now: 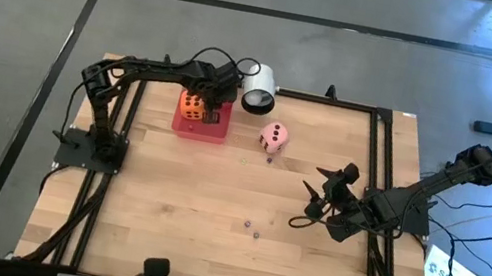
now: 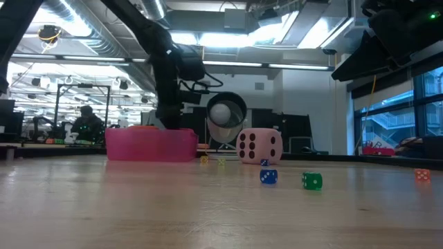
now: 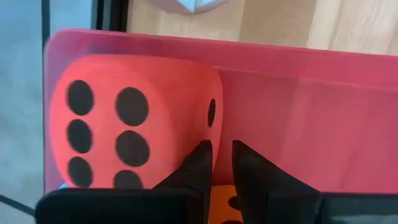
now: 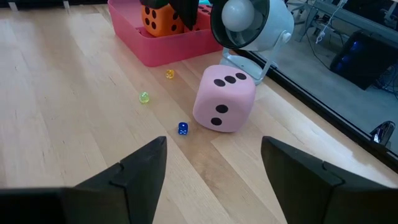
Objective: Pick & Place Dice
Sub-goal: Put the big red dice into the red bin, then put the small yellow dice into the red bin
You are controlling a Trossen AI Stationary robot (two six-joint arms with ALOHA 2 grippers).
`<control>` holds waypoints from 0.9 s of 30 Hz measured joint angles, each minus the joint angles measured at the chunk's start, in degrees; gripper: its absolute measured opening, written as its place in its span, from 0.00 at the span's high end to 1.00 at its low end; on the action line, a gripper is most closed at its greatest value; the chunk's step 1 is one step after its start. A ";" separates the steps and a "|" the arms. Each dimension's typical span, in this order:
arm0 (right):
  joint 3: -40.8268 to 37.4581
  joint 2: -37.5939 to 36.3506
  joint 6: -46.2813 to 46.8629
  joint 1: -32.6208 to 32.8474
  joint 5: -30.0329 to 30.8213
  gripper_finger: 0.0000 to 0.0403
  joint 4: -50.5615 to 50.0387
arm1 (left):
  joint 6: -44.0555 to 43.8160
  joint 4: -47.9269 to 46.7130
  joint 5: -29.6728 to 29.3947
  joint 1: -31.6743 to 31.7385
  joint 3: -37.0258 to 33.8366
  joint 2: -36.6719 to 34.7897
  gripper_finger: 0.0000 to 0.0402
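Observation:
A pink-red tray [image 1: 213,133] stands at the table's far side, left of centre. In it rest an orange die [image 1: 193,106] and a red die [image 3: 124,134]. My left gripper [image 3: 222,163] reaches down into the tray from above, its fingers shut to a narrow slit beside the red die's edge, with the orange die [image 3: 219,198] just behind them. The pink die [image 1: 274,137] rests on the wood right of the tray. My right gripper [image 1: 315,197] hangs open over the table's right half, facing the pink die [image 4: 224,99]. A small green die is in view. My left gripper's shut fingers [image 3: 202,163] point down into the tray right beside the red die's edge [image 3: 211,115]. I cannot tell whether they touch it.
A white cylinder [image 1: 259,88] lies on its side just beyond the pink die, by the far edge. Tiny dice and beads are scattered on the wood: a blue one [image 4: 182,128], a yellow-green one [image 4: 144,97], others mid-table [image 1: 251,225]. Bare wood spreads along the near half.

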 joint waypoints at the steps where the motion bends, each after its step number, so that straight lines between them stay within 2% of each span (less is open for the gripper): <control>1: 0.00 0.00 0.00 0.00 0.00 0.35 0.00 | 0.11 0.23 -0.27 -0.01 0.00 0.25 0.86; 8: 0.00 0.00 0.00 0.01 -0.24 0.35 0.02 | 0.77 2.30 -2.83 -0.01 0.00 0.06 0.86; 20: 0.00 0.00 0.00 0.00 -0.35 0.35 0.00 | 0.55 2.19 -2.80 -0.98 0.02 0.02 0.86; 27: 0.00 0.00 0.00 0.00 -0.33 0.35 0.01 | -0.04 -4.83 -2.65 -2.88 4.71 -0.10 0.86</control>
